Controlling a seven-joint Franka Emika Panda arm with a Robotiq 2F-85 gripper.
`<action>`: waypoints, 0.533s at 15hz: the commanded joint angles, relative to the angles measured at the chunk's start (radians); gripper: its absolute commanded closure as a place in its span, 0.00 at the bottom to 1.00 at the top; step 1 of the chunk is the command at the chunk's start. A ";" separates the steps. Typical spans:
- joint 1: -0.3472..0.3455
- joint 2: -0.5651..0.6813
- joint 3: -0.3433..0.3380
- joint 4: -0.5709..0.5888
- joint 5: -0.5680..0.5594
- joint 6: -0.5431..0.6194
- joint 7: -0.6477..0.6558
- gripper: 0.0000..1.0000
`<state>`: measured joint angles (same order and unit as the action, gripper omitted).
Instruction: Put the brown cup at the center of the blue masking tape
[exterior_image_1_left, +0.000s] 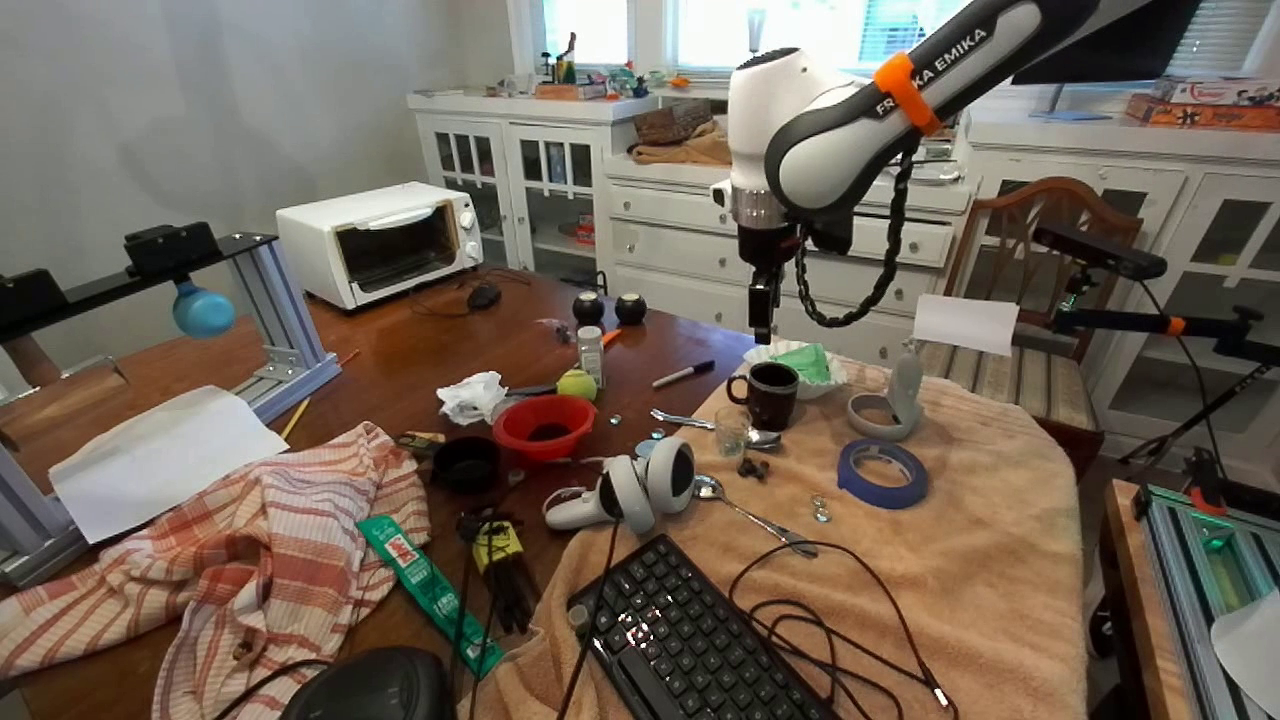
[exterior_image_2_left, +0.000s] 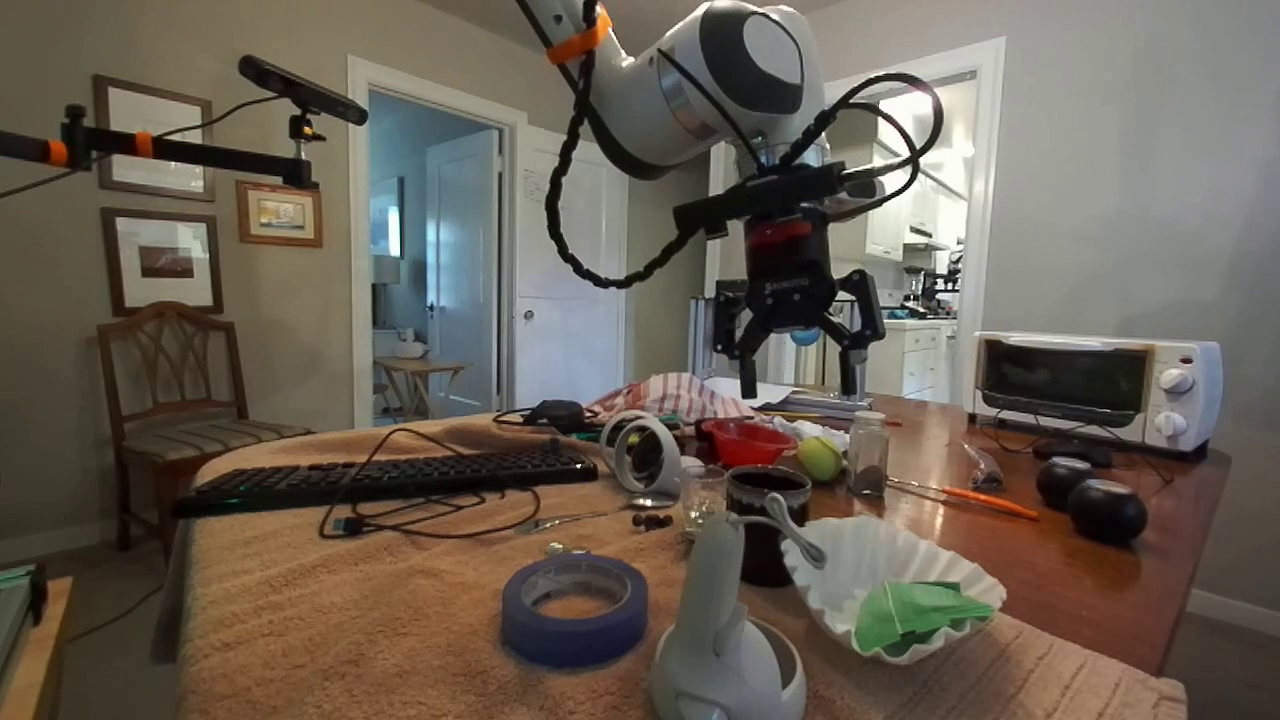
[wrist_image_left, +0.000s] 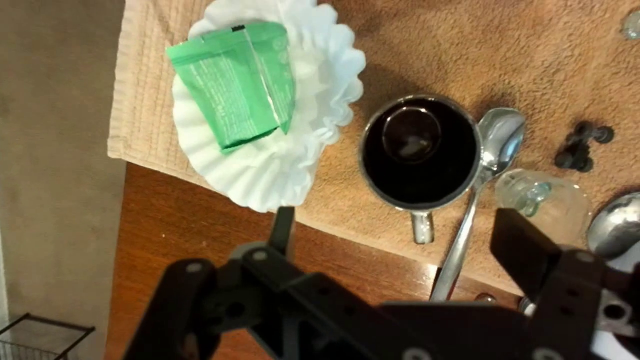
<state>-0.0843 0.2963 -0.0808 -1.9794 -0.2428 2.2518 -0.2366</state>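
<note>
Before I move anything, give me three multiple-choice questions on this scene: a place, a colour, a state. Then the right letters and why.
1. Where is the glossy dark brown cup?
A. In the wide red bowl
B. On the tan cloth towel, apart from the flat blue tape ring
C. On the black keyboard

2. What colour is the flat packet in the white fluted paper liner?
A. Green
B. Red
C. Black

3. How does the black two-fingered gripper stand?
A. Shut on the cup
B. Shut, holding nothing
C. Open, holding nothing

1: B, as an exterior view shows bare towel between cup and tape.
2: A, as the packet shows green in all three views.
3: C, as its fingers stand apart with nothing gripped, the cup below.
</note>
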 joint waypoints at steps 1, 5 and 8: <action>-0.003 0.000 0.003 0.002 -0.001 -0.002 0.000 0.00; -0.013 0.018 0.021 0.008 0.044 -0.007 -0.045 0.00; -0.005 0.049 0.026 0.017 0.044 -0.006 -0.040 0.00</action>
<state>-0.0850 0.3086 -0.0687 -1.9769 -0.2194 2.2522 -0.2569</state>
